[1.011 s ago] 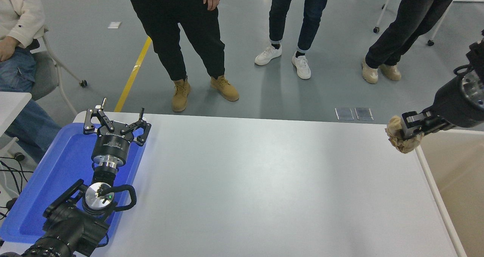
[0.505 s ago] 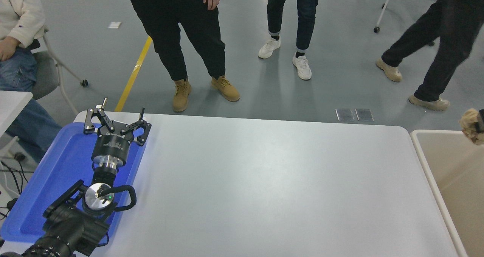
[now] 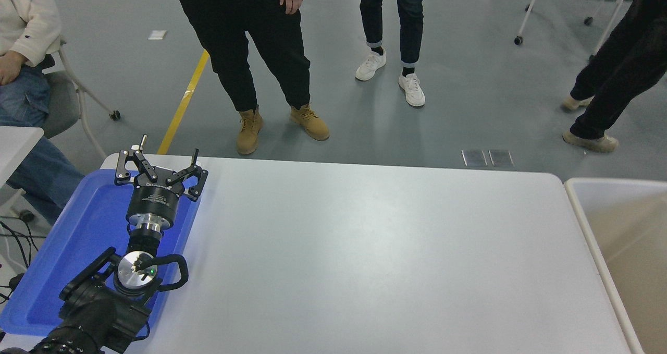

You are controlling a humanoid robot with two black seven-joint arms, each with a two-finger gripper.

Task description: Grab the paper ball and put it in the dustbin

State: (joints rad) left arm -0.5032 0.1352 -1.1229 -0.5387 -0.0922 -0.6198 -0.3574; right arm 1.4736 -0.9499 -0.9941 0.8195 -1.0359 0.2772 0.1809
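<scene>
The dustbin [image 3: 577,208], with a pale cream rim and beige inside, stands against the table's right edge and runs out of the picture at the right. The paper ball is out of view. My right arm and gripper are out of view too. My left gripper [image 3: 160,170] is parked at the lower left over the blue tray, open and empty.
A flat blue tray [image 3: 78,249] lies at the table's left edge under my left arm. Several people stand on the grey floor beyond the white table's [image 3: 365,249] far edge. One person sits at the far left.
My right gripper, shut on the paper ball, moved right over the dustbin and left the picture. A person at the upper right walked further right.
</scene>
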